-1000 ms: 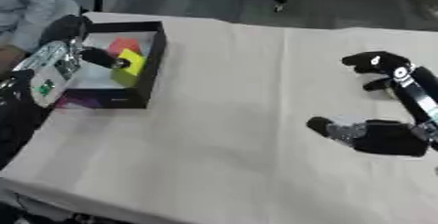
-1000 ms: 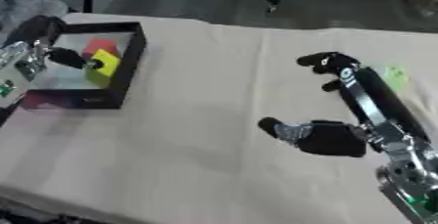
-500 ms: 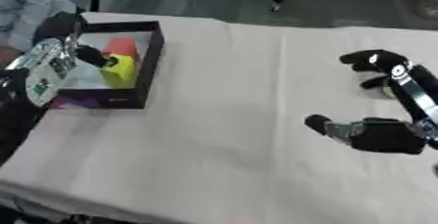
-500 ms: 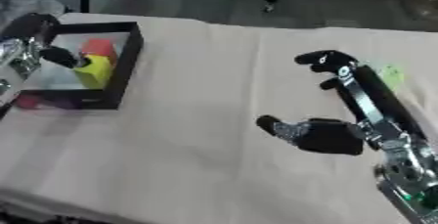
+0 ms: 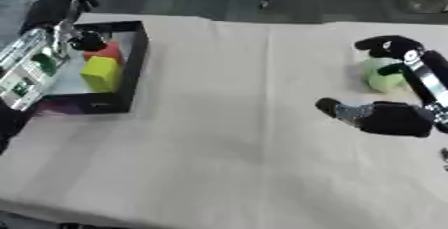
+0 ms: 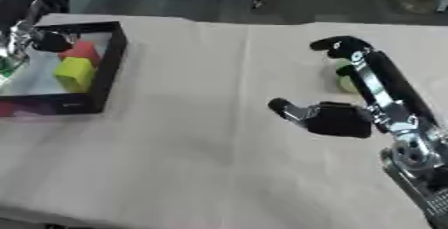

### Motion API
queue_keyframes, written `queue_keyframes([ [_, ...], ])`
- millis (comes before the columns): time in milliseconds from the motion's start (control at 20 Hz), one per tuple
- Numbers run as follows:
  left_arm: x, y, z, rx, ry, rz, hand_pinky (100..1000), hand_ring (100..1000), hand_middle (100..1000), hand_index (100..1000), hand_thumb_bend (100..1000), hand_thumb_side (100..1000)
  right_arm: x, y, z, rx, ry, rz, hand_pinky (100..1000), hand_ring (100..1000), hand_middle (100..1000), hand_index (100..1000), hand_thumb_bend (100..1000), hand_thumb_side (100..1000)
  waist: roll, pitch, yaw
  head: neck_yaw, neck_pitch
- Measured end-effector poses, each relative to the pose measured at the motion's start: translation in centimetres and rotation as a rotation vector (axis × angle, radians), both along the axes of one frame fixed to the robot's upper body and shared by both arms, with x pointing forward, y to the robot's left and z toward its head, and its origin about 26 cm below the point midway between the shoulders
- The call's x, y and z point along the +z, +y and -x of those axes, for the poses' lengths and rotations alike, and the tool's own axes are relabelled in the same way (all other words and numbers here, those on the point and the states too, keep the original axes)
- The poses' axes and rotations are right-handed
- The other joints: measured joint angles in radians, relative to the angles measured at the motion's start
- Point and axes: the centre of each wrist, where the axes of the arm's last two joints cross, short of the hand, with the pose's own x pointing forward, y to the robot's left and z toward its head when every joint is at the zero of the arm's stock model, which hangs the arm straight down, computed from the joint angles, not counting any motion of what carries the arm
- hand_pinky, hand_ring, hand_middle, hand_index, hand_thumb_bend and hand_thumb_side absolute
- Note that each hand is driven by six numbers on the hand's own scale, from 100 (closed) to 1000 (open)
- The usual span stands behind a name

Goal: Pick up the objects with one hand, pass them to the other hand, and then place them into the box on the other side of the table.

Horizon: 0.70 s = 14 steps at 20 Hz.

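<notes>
At the surface's left edge, the box [image 5: 131, 68] holds yellow block [image 5: 101, 73] and red block [image 5: 108, 51]; left hand [image 5: 77, 32] hovers over them, fingers unclear. Right hand [image 6: 337, 118], fingers spread, screens a green object [image 5: 382, 74] near the right edge.

The right hand [image 6: 337, 119] is matte black with rounded fingertips and a grey patch near the thumb, on a black forearm carrying a silver strip and metal joint. The left hand [image 5: 61, 8] is black too, its forearm silver with green and dark markings.
</notes>
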Motion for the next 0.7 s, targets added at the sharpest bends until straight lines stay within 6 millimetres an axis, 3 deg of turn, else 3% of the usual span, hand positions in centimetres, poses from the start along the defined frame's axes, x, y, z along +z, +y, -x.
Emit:
queue_keyframes([
  [100,0.2,-0.5,0.5,-0.033,-0.025,0.023,798,683,615,721,100,116,0.2,-0.8,-0.1,-0.043,0.002,-0.007,771,878,862,820,647,341,0.0,0.0,0.0,-0.013,0.0],
  [200,0.6,-0.7,0.9,-0.052,-0.045,0.056,793,666,608,714,100,200,0.4,-1.6,-0.2,-0.085,0.005,-0.013,778,881,873,816,644,347,0.0,0.0,0.0,-0.028,0.0],
  [350,1.1,-0.9,1.6,-0.063,-0.062,0.109,793,666,608,714,100,200,0.6,-2.5,-0.2,-0.124,0.014,-0.009,778,881,873,816,644,347,0.0,0.0,0.001,-0.041,0.0],
  [400,1.2,-0.9,1.7,-0.067,-0.065,0.125,787,653,614,720,100,308,0.7,-2.7,-0.2,-0.129,0.014,-0.008,793,898,882,819,638,348,0.0,0.0,0.002,-0.044,0.0],
  [450,1.4,-0.9,1.9,-0.072,-0.07,0.139,786,651,614,721,100,357,0.7,-2.8,-0.2,-0.133,0.016,-0.003,800,907,887,829,639,351,0.0,0.0,0.002,-0.049,0.0],
  [700,1.2,-1.1,3.4,-0.145,-0.112,0.216,789,646,610,721,100,454,0.7,-4.4,-0.2,-0.176,0.071,0.054,817,927,912,852,653,368,0.0,0.0,0.026,-0.087,-0.002],
])
